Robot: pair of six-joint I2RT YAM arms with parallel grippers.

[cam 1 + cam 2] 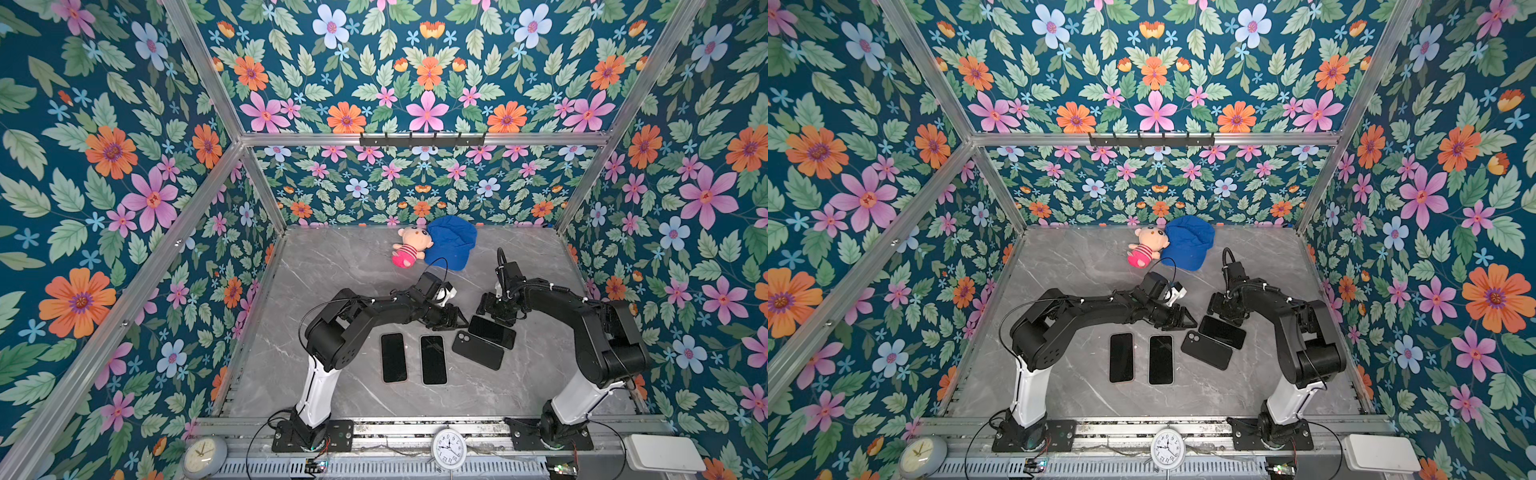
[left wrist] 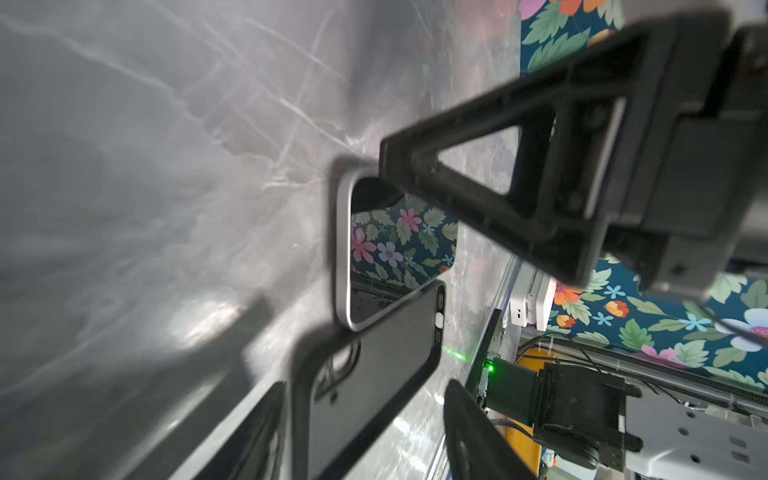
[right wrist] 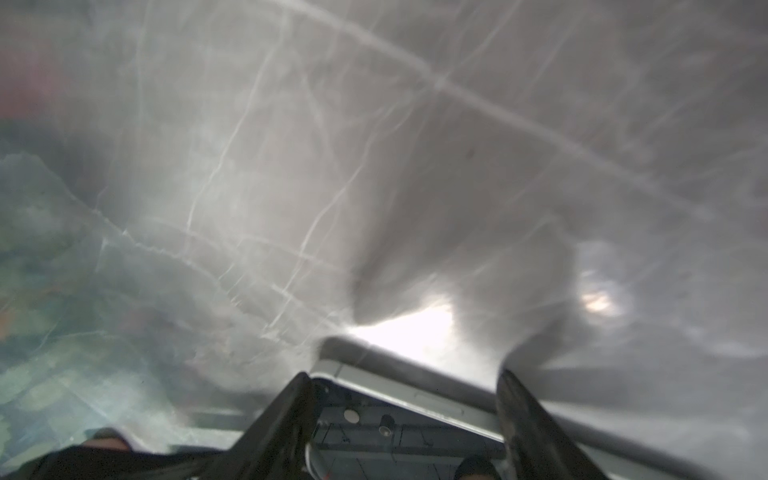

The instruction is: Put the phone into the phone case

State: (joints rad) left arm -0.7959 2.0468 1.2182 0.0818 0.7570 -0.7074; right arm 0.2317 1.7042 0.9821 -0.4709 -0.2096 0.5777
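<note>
Phone (image 1: 492, 331): flat, screen up; long axis diagonal, far-left to near-right; touching case (image 1: 478, 350).
Left gripper (image 1: 459, 321): jaws apart, empty.
Right gripper (image 3: 405, 376): astride phone; grip unclear.

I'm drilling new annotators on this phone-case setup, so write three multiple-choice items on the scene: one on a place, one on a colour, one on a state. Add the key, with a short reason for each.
1. The plush doll lies
A. at the back of the table, beside the cap
B. at the front edge, between the arm bases
C. in the near right corner

2. The cap is
A. red
B. blue
C. white

3. The phone case
A. stands on edge against the back wall
B. sits on top of the cap
C. lies flat on the table

Key:
1 A: both top views show the doll next to the cap, near the back wall.
2 B: its cloth is plain blue.
3 C: it lies flat on the marble, next to a phone.
</note>
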